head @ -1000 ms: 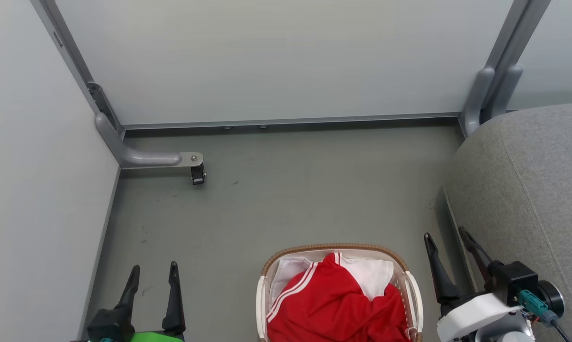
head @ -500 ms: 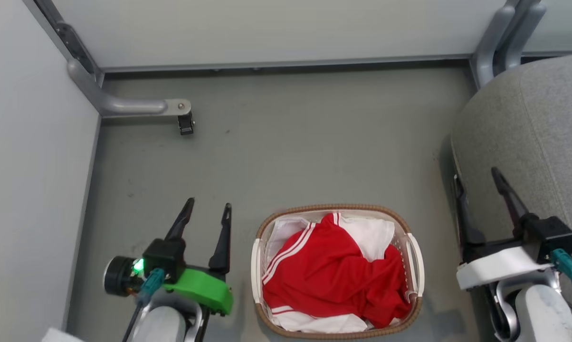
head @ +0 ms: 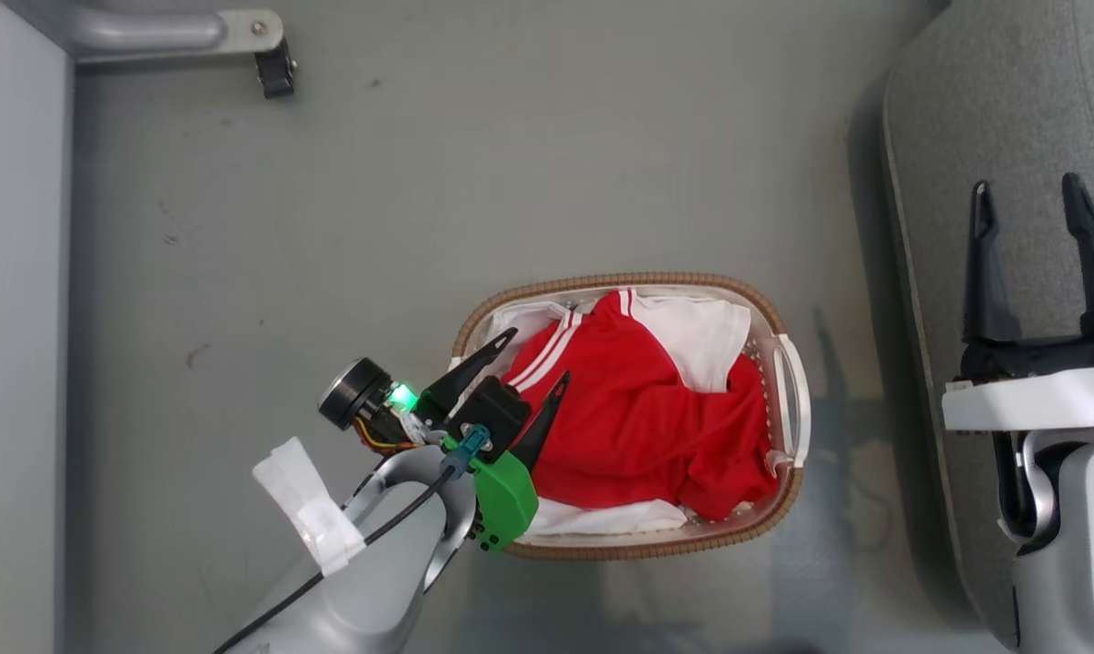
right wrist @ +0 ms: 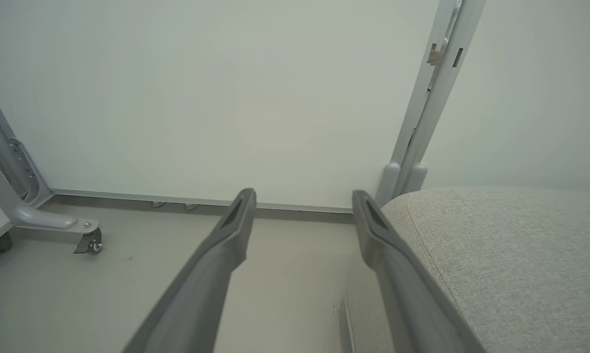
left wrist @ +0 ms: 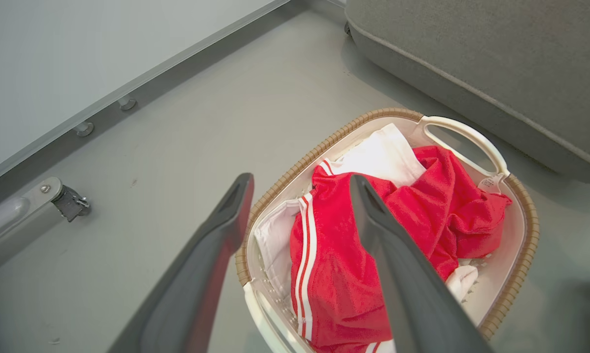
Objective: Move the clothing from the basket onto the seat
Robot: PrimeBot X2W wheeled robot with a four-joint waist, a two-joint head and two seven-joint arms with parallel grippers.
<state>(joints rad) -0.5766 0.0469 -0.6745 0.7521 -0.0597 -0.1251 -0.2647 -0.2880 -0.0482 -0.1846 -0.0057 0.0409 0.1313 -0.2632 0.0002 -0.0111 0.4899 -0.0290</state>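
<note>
A test bay in a lab, I'd say, dressed as a corner of a home. Plain pale partition panels (right wrist: pixel 226 98) on grey metal posts (right wrist: pixel 425 98) close the far and left sides, one foot on a caster (right wrist: pixel 93 243). The grey floor (head: pixel 511 182) is bare and scuffed. On the right, a grey upholstered seat (head: pixel 992 109); beside it a laundry basket (head: pixel 620 279) of red-and-white clothing (head: pixel 638 427).

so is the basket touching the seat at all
apart: the head view shows a strip of floor running between the basket and the seat
</note>
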